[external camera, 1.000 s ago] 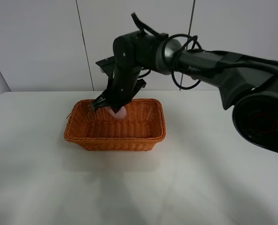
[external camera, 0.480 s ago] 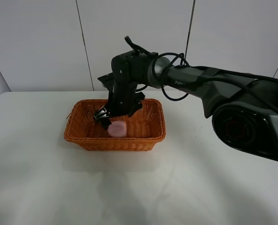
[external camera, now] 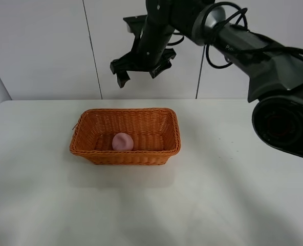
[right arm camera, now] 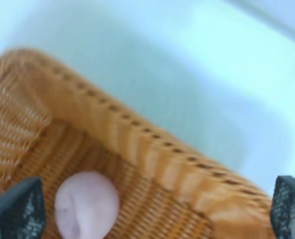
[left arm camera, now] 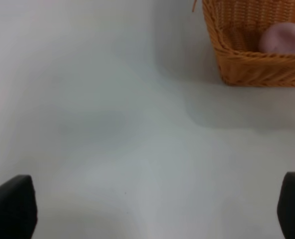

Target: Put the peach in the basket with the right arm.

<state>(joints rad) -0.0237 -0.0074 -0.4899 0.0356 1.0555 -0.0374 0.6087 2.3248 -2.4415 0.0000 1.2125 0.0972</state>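
Note:
The pink peach (external camera: 122, 141) lies on the floor of the orange wicker basket (external camera: 132, 156), toward its front left. My right gripper (external camera: 138, 73) hangs open and empty well above the basket's back rim, in front of the wall. The right wrist view looks down past its spread fingertips (right arm camera: 16, 210) at the peach (right arm camera: 86, 204) and the braided rim (right arm camera: 152, 159). My left gripper (left arm camera: 150, 209) is open over bare table, and its view catches the basket (left arm camera: 247, 67) with the peach (left arm camera: 283, 39) at a corner. The left arm is out of the exterior high view.
The basket stands on a white table (external camera: 218, 195) with a white panelled wall (external camera: 44, 46) behind it. The right arm's black links and cables (external camera: 254, 48) stretch in from the upper right, above the table.
The right gripper let go of the peach inside the basket, then rose high above it and stands open. The peach now rests on the basket floor.

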